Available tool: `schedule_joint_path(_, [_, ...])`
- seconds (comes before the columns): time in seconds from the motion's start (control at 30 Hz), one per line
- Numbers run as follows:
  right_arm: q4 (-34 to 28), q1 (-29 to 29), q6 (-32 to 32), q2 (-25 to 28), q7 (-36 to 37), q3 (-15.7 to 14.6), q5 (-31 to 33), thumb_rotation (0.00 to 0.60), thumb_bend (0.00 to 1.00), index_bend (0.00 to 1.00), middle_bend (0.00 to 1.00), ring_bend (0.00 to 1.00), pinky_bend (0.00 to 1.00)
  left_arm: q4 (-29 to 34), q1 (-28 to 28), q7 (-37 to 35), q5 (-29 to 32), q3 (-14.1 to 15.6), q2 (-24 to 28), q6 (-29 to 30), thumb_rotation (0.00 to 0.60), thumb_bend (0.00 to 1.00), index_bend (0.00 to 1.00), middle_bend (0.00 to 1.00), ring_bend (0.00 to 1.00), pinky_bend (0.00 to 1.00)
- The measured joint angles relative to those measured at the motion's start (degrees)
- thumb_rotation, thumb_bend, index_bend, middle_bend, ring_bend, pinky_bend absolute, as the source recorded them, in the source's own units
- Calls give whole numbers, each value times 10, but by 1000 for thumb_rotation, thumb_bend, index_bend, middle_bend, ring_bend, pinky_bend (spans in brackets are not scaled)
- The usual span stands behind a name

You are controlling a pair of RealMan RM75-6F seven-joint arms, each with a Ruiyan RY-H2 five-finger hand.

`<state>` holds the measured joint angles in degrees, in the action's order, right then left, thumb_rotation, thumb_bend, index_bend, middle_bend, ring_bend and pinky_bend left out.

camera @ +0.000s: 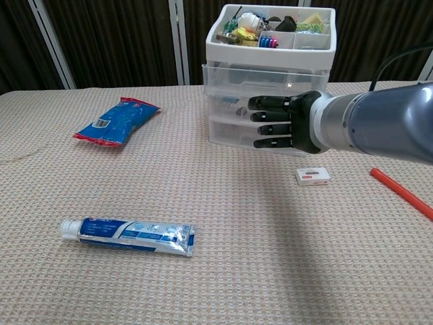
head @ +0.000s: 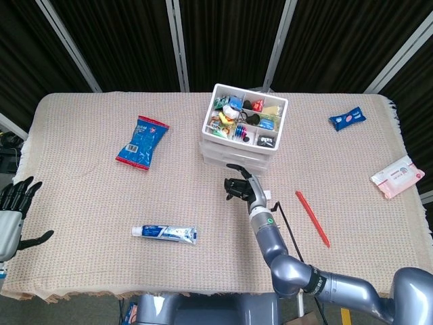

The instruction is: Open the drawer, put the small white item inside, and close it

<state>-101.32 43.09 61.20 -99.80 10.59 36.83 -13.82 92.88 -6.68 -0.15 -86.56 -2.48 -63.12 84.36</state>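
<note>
Item: small white item, flat, red mark on top, lying on the surface just at 5 o'clock of the drawer unit; I see it untouched.

Drawer unit: clear-fronted stack of drawers under a white organiser tray of mixed small goods; the top drawer looks partly open from my chest view.

My right hand: in front of the lower drawers, fingers stretched toward 9 o'clock, slightly apart, holding nothing; whether it touches the drawer front I cannot tell.

My left hand: at the surface's 8 o'clock edge, fingers spread, empty.

Other stock: toothpaste tube at 7 o'clock, blue snack bag at 10 o'clock, red stick at 4 o'clock, pink tissue pack at 3 o'clock, small blue packet at 2 o'clock.
</note>
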Motion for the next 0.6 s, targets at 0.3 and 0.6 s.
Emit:
schedule_joint_path(0.3, [-38,-22,75,12,-30,-50,-131,600,437,233,714,714,611,-7,2,4,-4,1,-2,6,600,130,76,0,0,0])
schedule_joint_path(0.6, [-56,-35,159,51,-159,-108,-241,600,435,223,709,708,611,-12,4,19,-12,2,-6,15,600,131,76,0,0,0])
